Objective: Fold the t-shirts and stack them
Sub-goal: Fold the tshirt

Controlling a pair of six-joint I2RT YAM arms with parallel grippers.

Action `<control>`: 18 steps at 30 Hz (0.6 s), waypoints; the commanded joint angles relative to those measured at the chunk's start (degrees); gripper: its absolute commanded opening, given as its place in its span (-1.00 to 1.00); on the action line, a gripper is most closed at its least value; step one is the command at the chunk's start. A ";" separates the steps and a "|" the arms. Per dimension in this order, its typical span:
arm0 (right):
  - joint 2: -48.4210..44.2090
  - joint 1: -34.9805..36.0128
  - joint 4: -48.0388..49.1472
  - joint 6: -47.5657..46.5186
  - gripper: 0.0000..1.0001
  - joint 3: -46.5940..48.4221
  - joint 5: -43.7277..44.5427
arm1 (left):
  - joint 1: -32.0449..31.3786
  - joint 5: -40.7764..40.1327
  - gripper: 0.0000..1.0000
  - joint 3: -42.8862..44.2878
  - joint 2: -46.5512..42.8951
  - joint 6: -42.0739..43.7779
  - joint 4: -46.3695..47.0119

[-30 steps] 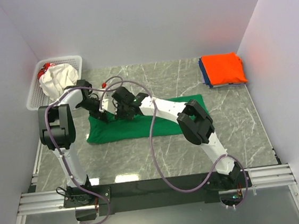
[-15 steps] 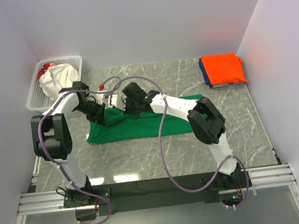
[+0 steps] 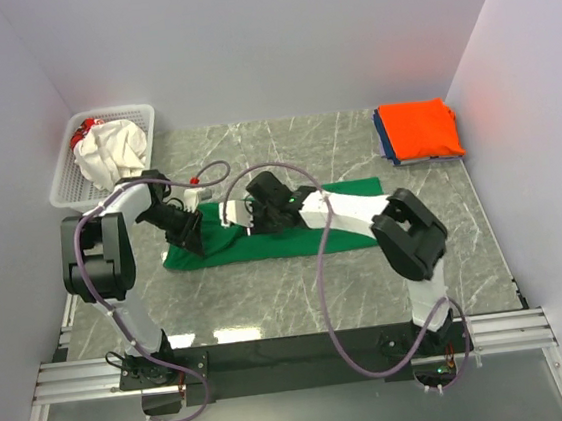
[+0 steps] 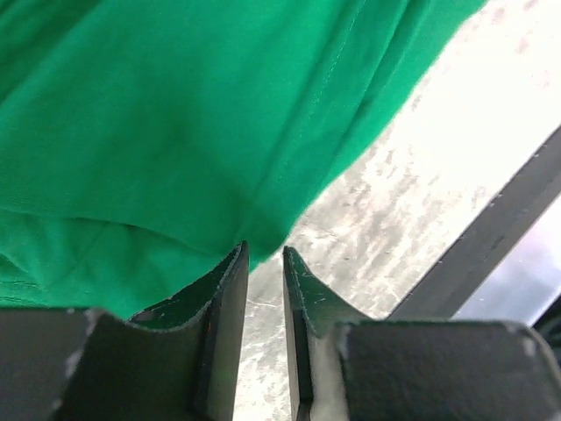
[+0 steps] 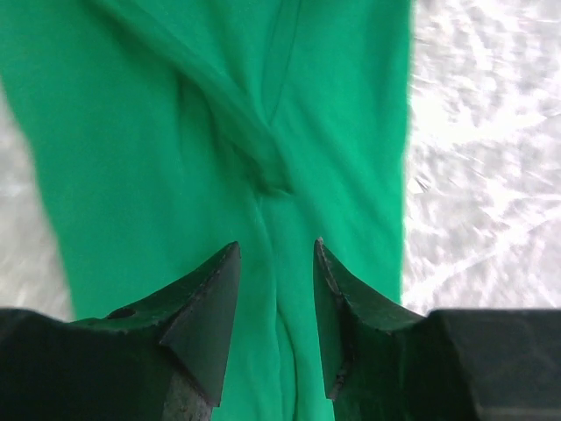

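Your left hand (image 4: 263,256) and right hand (image 5: 276,252) sit open, holding nothing, so the green t-shirt (image 3: 265,245) lies flat in the middle of the desk (image 3: 250,299), ready, I think, for another fold.

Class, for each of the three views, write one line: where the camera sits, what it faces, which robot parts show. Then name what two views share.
Top external: high behind the bases, looking down on the table; left arm and right arm show whole.
Left wrist: on the left arm, looking down past the left gripper at the green t-shirt's edge.
Right wrist: on the right arm, looking down past the right gripper at a crease in it.
Shared: both wrist views show the green t-shirt.
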 commanded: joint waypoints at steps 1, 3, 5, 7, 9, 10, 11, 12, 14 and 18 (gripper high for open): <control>-10.15 0.24 2.54 -1.45 -0.09 -3.01 -0.46 | 0.16 4.88 -0.44 3.68 -4.15 0.97 -2.15; -12.79 0.07 1.14 -0.32 -0.19 -3.72 -1.07 | 0.16 5.95 -0.45 4.83 -4.95 -0.86 -1.55; -13.59 -0.54 -0.79 1.27 -0.27 -3.02 -1.94 | 0.07 6.83 -0.44 6.06 -5.22 -2.80 1.25; -14.99 -2.56 -3.08 4.78 -0.30 -2.67 -4.04 | -0.54 7.10 -0.46 7.38 -3.90 -5.52 3.28; -15.70 -4.50 -6.14 9.15 -0.33 -2.15 -5.81 | -1.68 7.53 -0.49 8.00 -2.67 -8.16 7.06; -15.87 -6.85 -7.47 10.75 -0.35 -1.62 -6.77 | -2.12 7.97 -0.50 8.70 -1.19 -10.52 8.12; -16.22 -8.10 -8.61 12.25 -0.38 -1.61 -9.13 | -2.65 8.41 -0.52 8.79 -0.47 -11.93 9.17; -17.19 -9.85 -10.36 15.22 -0.38 -1.70 -10.29 | -3.61 8.41 -0.53 8.88 0.23 -14.73 11.62; -18.16 -14.51 -11.69 17.70 -0.38 -2.75 -11.61 | -4.58 8.67 -0.52 8.01 1.99 -16.60 13.57; -19.04 -23.47 -17.21 23.58 -0.38 -3.11 -15.81 | -7.13 7.55 -0.45 5.99 3.75 -19.23 16.29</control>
